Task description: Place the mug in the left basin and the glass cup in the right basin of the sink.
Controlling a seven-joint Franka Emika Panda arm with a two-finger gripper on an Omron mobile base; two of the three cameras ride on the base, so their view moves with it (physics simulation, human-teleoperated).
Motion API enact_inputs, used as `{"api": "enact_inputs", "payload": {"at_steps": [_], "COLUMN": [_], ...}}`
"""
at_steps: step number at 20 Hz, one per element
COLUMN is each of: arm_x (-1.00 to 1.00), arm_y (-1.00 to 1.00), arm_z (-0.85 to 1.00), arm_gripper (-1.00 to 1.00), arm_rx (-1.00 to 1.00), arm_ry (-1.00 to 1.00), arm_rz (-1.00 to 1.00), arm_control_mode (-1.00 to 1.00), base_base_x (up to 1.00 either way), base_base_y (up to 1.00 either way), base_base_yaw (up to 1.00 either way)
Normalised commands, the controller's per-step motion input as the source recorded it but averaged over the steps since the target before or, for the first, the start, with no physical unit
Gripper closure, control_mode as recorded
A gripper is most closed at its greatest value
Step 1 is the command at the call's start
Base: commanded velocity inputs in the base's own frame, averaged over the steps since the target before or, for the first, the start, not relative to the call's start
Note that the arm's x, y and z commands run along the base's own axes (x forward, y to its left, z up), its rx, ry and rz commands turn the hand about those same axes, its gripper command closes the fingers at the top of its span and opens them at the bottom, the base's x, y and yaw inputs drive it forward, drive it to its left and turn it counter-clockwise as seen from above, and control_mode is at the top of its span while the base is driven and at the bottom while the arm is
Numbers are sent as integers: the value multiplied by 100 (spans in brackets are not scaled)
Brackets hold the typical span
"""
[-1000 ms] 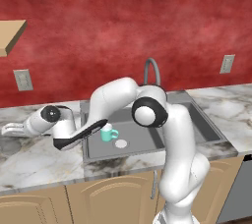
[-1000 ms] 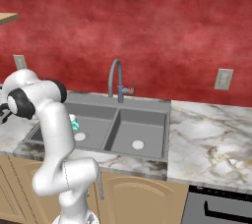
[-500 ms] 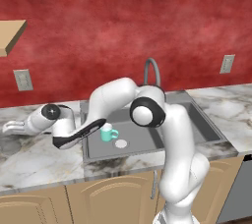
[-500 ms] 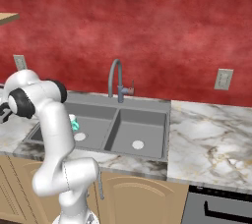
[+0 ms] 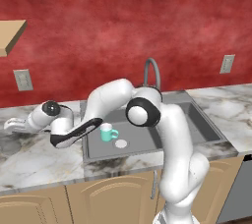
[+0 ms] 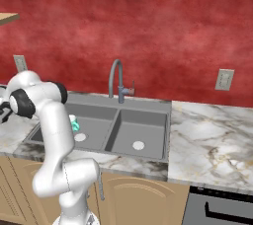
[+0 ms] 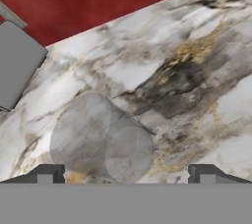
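The glass cup (image 7: pixel 101 139) stands upright on the marble counter left of the sink, seen from above in the hand view. My gripper (image 7: pixel 125 176) is open above it, and the cup sits between the fingertips (image 7: pixel 47 174), nearer the left one. In the left base view the gripper (image 5: pixel 12 125) hangs over the far left counter, with the cup (image 5: pixel 7 142) a faint grey shape beneath it. The teal mug (image 5: pixel 107 132) stands upright in the left basin (image 5: pixel 142 137) beside the white drain (image 5: pixel 121 143). The mug (image 6: pixel 74 124) is partly hidden behind my arm. The right basin (image 6: pixel 141 130) holds only its drain (image 6: pixel 138 145).
The arched grey tap (image 5: pixel 152 70) rises behind the sink (image 6: pixel 168 120). A wall outlet (image 5: pixel 22 79) sits above the left counter and a wooden shelf (image 5: pixel 12 34) juts out higher up. Marble counter (image 6: pixel 212 130) stretches right of the sink.
The wrist has lifted and turned slightly over the left counter while the gripper stays above the glass cup. The mug has not moved.
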Motion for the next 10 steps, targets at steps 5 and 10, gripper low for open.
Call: {"api": "enact_inputs", "payload": {"at_steps": [5, 10], "arm_x": [21, 20], "arm_y": [30, 36], "arm_z": [-16, -19], "arm_gripper": [-100, -100], "arm_rx": [0, 0], "arm_ry": [9, 10], "arm_rz": [0, 0], "arm_control_mode": [-100, -100], "base_base_x": [0, 0], "base_base_y": [0, 0], "base_base_yaw": [0, 0]}}
